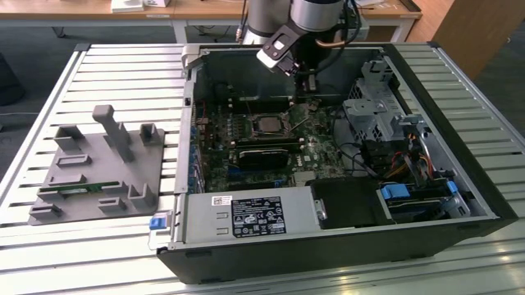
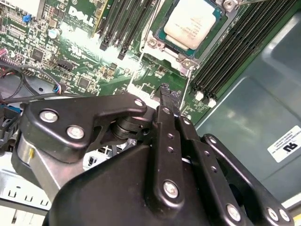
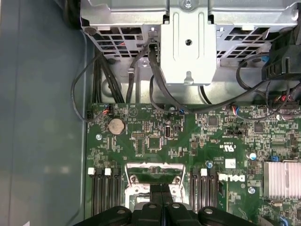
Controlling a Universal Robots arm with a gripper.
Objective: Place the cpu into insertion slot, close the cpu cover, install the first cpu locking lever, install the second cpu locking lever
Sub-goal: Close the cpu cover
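The cpu [image 2: 190,22] is already in the slot [image 2: 184,61]. In the second wrist view it lies flat and square in the frame, with its silvery top bare and a thin green margin showing around it. The first step looks done.

The cover [image 3: 153,165] does not look closed. In the first wrist view it shows as a silvery frame with an open middle, apparently tipped up from the board [image 3: 155,136], not lying over the chip. I cannot tell where the two locking levers are. Thin wire-like lines run beside the slot, but nothing shows them latched. By this reading, the cover and both levers are left to do.

The hand [image 2: 168,93] hangs just above the board, right beside the slot. Its fingers are drawn narrow and nothing is visible between them. In the exterior view the hand [image 1: 305,92] reaches down into the open case [image 1: 246,258] on the table [image 1: 123,61].
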